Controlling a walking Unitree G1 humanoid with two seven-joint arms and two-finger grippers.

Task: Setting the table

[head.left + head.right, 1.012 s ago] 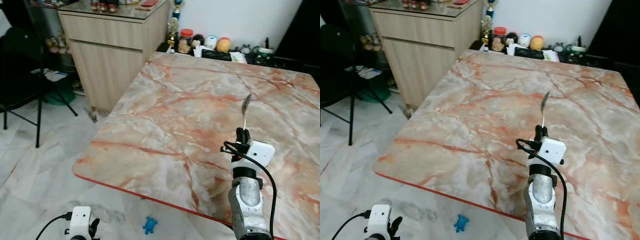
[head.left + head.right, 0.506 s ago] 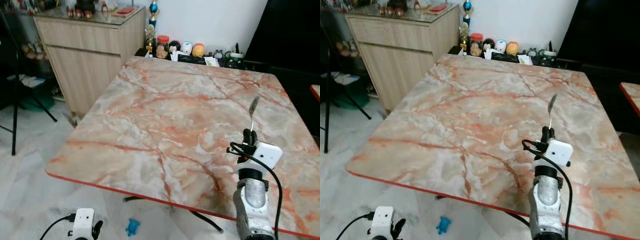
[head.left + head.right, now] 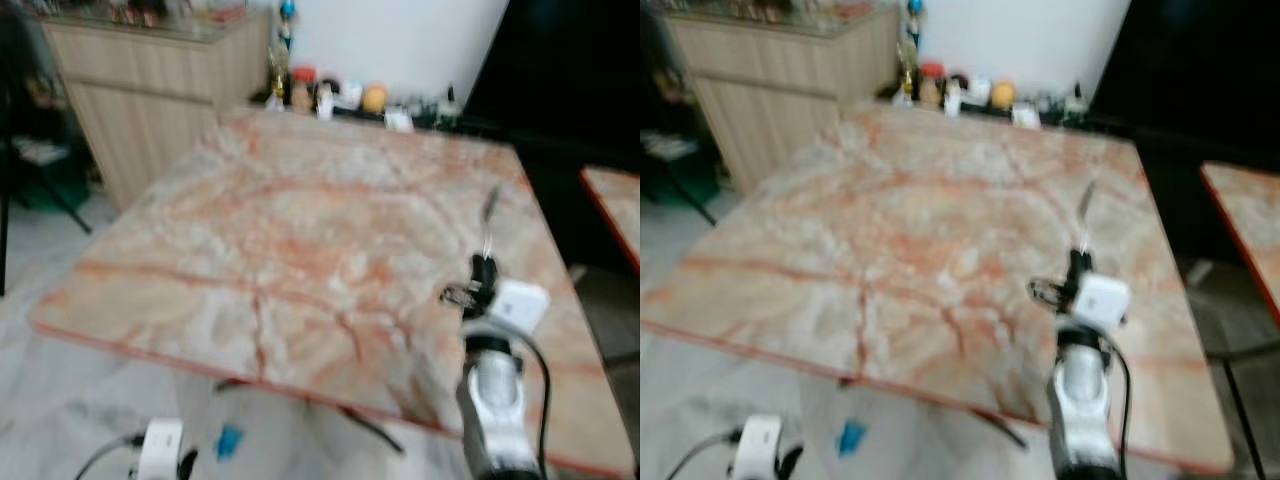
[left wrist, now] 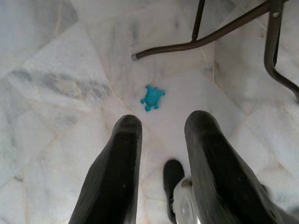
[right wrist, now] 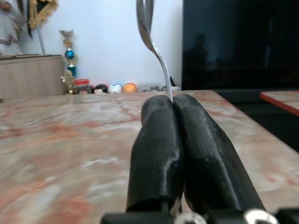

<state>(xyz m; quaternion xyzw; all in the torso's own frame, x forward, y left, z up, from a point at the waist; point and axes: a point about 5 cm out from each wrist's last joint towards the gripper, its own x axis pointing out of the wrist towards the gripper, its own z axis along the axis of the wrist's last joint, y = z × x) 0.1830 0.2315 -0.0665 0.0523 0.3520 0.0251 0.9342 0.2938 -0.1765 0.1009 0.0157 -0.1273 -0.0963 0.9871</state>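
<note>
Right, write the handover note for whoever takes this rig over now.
Right gripper: jaws shut on a metal spoon, held upright over the near right part of the marble table.
Left gripper: jaws open, holding nothing, hanging low above the floor near a small blue toy.
Done: spoon picked up and brought to the table.
Left: set the spoon down; nothing is laid on the tabletop yet. The head views are blurred, so check the position before lowering.
</note>
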